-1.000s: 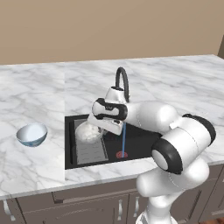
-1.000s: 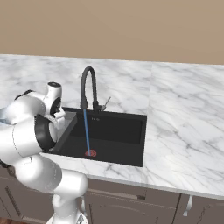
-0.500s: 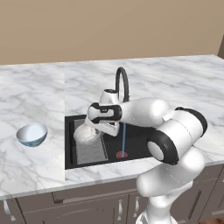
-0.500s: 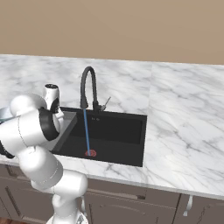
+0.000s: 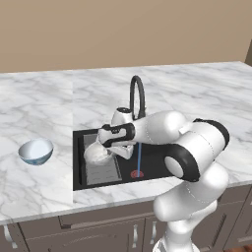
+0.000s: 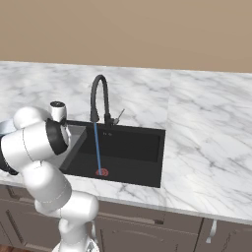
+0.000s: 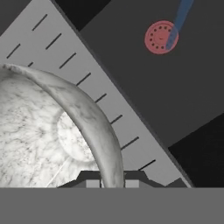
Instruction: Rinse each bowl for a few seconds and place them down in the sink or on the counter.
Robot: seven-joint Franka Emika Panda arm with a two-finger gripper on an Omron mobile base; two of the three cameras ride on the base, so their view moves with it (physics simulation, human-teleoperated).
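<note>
Setting: simulated kitchen, white marble counter [image 5: 44,106] over brown cabinets, tan wall behind.
Jaws: gripper [image 7: 111,178] at bottom centre of hand view, fingers pinched on the rim of the speckled bowl [image 7: 41,131], one each side of the wall.
Speckled bowl: greyish-white, left half of hand view; in left base view held low over the grey ridged tray [image 5: 101,170], left part of sink [image 5: 152,165].
Water: thin blue stream [image 5: 139,157] from black arched faucet [image 5: 138,96] onto red drain ring [image 7: 161,37]; falls beside the bowl, apart from it.
Blue bowl [image 5: 36,151]: upright on counter, left-centre of left base view, well apart from sink.
</note>
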